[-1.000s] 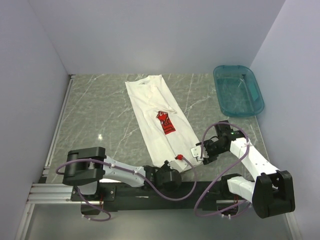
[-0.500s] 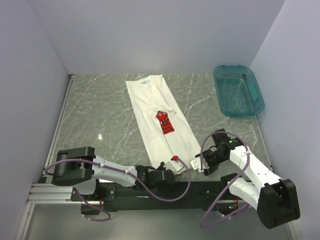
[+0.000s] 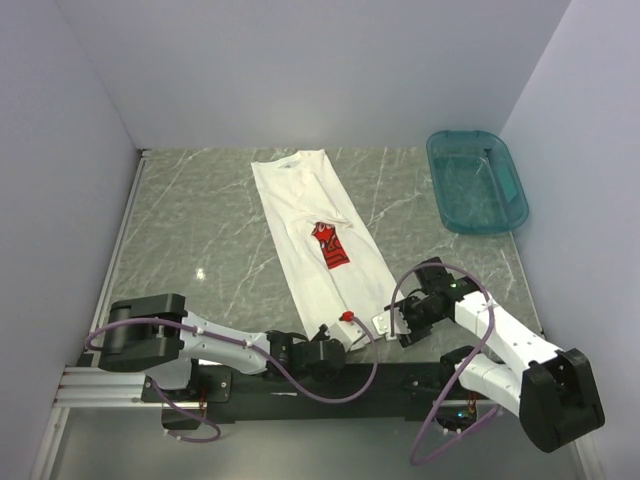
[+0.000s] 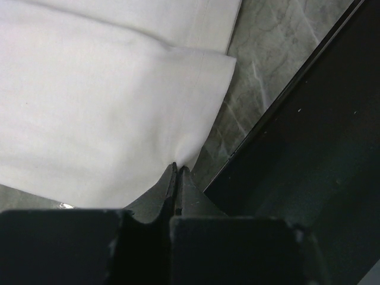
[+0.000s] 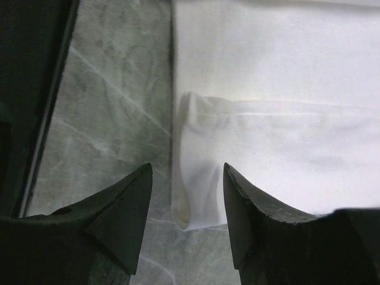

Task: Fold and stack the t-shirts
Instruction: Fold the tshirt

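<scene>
the white t-shirt (image 3: 318, 235), folded lengthwise into a long strip with its red print up, lies slantwise across the middle of the marble table (image 3: 200, 220), collar far and hem near the arm bases. the left gripper (image 4: 177, 172) has its fingers pressed together on the hem's near edge, while the right gripper (image 5: 187, 170) stands with fingers apart on either side of the hem's other corner. the teal basin (image 3: 478, 182) sits well apart at the far right.
</scene>
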